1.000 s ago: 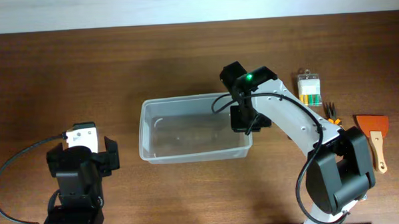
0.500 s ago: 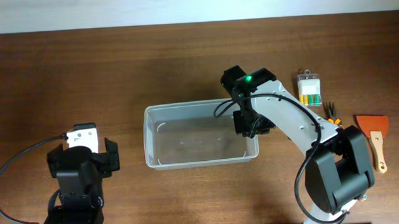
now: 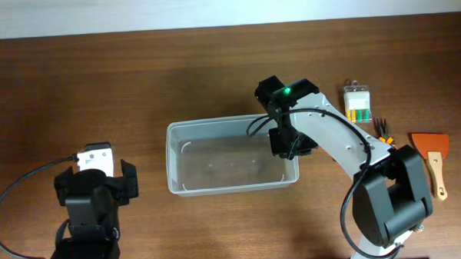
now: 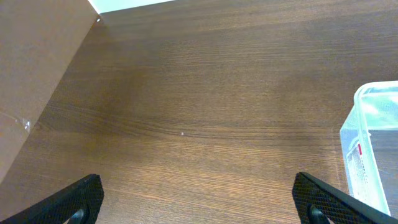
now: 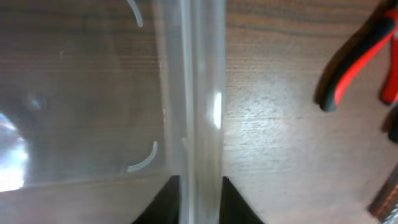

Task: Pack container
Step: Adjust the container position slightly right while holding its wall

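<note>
Overhead, the container [image 3: 230, 120] sits mid-way across the table [image 3: 98, 88], with the right gripper [image 3: 286, 143] at its right end wall. The left wrist view shows the left gripper [image 4: 199, 208] spread wide, holding nothing. In the right wrist view, the fingers [image 5: 163, 200] straddle that wall; whether they clamp it or have loosened cannot be told.

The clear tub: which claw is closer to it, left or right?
Right. The right claw has a finger on each side of the right rim of the tub. The left claw sits apart, off its left end.
</note>
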`<state>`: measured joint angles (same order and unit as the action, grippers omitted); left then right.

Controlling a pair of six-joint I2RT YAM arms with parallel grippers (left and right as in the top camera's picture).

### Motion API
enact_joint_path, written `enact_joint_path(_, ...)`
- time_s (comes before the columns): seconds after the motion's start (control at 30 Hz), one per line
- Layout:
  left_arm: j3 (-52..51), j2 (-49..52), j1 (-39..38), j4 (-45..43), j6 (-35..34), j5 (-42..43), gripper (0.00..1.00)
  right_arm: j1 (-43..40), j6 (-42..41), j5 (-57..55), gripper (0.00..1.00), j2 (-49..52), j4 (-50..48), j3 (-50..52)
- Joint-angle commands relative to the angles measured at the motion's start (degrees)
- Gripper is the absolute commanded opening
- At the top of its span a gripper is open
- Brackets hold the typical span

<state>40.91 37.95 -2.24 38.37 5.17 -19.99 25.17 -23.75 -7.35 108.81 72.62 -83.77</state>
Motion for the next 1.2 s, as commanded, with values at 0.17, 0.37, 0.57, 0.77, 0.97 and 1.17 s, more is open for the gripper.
enact_joint_path(0.17,1.3,0.0,-0.2,0.1,0.9,-0.6,0.99,-0.2,-2.1,0.7,0.06,0.3,0.0,-0.9)
enact_joint_path(0.37,1.3,0.0,-0.2,0.1,0.9,-0.6,0.99,-0.2,-3.4,0.7,0.04,0.3,0.0,-0.9)
enact_joint_path(0.57,1.3,0.0,-0.2,0.1,0.9,-0.6,0.99,-0.5,-4.2,0.7,0.04,0.3,0.0,-0.9)
enact_joint_path(0.77,1.3,0.0,-0.2,0.1,0.9,-0.6,0.99,-3.3,-5.7,1.3,0.04,0.3,0.7,-0.9)
enact_joint_path(0.97,1.3,0.0,-0.2,0.1,0.9,-0.6,0.99,-6.1,-5.0,2.2,0.04,0.3,1.2,-0.9)
enact_joint_path(1.17,1.3,0.0,-0.2,0.1,0.9,-0.6,0.99,-5.7,-0.6,2.2,0.04,0.3,0.8,-0.9)
